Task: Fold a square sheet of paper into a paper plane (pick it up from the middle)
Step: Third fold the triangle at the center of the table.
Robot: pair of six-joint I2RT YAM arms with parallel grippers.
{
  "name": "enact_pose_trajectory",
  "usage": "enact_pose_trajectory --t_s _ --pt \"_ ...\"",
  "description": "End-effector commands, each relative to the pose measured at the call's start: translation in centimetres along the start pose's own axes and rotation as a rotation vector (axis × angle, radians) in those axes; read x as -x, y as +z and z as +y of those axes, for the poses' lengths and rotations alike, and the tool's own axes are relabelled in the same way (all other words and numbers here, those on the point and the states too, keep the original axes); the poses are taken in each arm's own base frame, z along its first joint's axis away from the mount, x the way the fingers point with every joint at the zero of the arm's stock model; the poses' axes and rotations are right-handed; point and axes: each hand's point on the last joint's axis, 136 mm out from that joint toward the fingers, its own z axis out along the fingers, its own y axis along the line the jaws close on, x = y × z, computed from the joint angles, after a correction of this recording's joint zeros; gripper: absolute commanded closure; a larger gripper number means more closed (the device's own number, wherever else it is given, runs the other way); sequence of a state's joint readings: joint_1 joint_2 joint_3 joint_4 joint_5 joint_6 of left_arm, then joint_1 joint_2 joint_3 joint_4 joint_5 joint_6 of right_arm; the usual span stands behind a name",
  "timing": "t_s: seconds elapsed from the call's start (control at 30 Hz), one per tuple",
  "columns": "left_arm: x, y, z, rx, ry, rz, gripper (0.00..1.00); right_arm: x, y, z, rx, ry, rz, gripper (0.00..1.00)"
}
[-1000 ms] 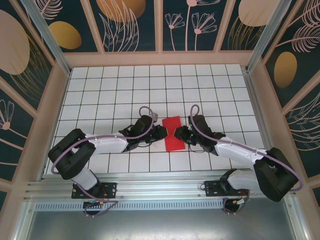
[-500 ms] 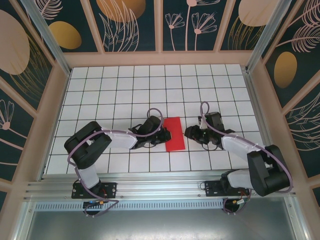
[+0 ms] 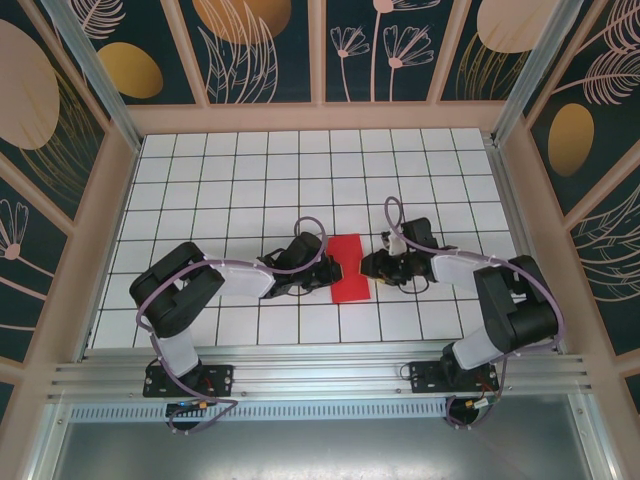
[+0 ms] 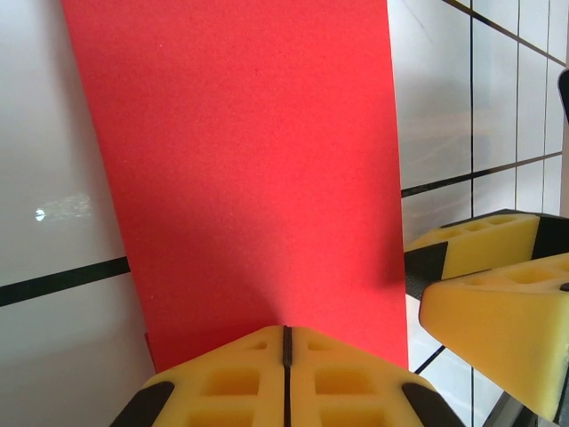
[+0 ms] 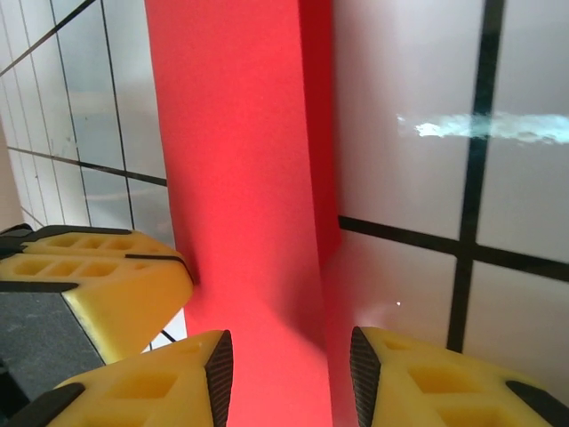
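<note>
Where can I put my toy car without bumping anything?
Bare tiles run along the back wall and by the left wall. The middle is crowded: left gripper and right gripper flank the red paper.

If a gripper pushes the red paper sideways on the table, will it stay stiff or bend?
The red paper looks thin and flat, so it would probably buckle if pushed edge-on. A second layer's edge shows on it, so it may be slightly stiffer there. The glossy table may let it slide.

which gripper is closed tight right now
The left gripper: its yellow fingers meet with no gap at the red paper, while the right gripper is open.
</note>
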State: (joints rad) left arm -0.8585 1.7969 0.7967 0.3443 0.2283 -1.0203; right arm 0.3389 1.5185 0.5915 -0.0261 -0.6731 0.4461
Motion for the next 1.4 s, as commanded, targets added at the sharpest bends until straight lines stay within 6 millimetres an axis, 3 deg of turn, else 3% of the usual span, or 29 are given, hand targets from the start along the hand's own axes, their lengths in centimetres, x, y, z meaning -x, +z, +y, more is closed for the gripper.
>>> enact_pose_trajectory --t_s 0.0,0.4,0.5,0.6,0.8,1.0,1.2,1.37 --pt "-0.7 0.3 0.5 0.007 0.026 0.020 0.93 1.0 0.1 1.2 0.054 -0.056 0.008 0.58" --pt "-0.6 -0.1 0.5 0.008 0.042 0.016 0.92 1.3 0.7 0.9 0.049 -0.042 0.026 0.70" --pt "-0.4 -0.5 0.2 0.003 0.069 0.006 0.87 1.3 0.8 0.6 0.042 -0.011 0.016 0.84" --pt "-0.2 -1.5 -0.1 -0.008 0.110 -0.018 0.82 1.2 0.9 0.4 0.049 0.032 -0.003 0.91" --pt "-0.1 -4.3 -0.7 0.035 0.314 -0.099 0.68 1.0 0.7 0.7 0.068 0.127 -0.057 0.95" --pt "-2.1 -5.2 -1.7 0.106 0.543 -0.097 0.59 1.0 0.4 1.5 0.073 0.178 -0.093 0.95" --pt "-5.2 -3.9 -3.6 0.126 0.730 -0.057 0.50 1.0 0.5 1.7 0.071 0.195 -0.092 0.95" --pt "-6.0 -2.7 -4.2 0.199 0.831 -0.083 0.44 0.8 0.7 1.7 0.071 0.194 -0.079 0.95"
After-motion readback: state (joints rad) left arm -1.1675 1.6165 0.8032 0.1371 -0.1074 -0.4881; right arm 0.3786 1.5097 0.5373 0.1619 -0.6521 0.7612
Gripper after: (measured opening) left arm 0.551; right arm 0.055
